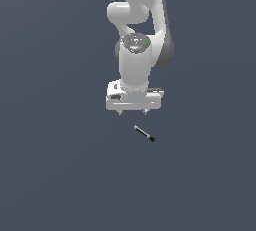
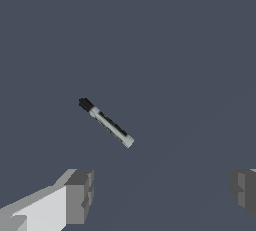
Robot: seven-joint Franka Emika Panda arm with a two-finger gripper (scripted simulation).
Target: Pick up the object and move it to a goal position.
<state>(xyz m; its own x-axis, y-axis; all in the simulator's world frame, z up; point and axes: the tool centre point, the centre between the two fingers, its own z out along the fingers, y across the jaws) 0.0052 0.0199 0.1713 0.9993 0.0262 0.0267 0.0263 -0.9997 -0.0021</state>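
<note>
The object (image 1: 144,133) is a tiny thin rod with a grey-silver shaft and a black tip, lying flat on the dark grey surface. In the exterior view it rests slantwise just below and slightly toward the exterior view's right of my white gripper (image 1: 132,112). That gripper hangs above the surface, fingers pointing down, open and empty. The wrist view shows the object (image 2: 106,123) lying apart from my gripper (image 2: 162,190). Its two grey fingertips (image 2: 79,195) stand wide apart with nothing between them.
The plain dark grey surface (image 1: 60,165) spreads all round the rod. The white arm (image 1: 137,30) rises behind the gripper in the exterior view.
</note>
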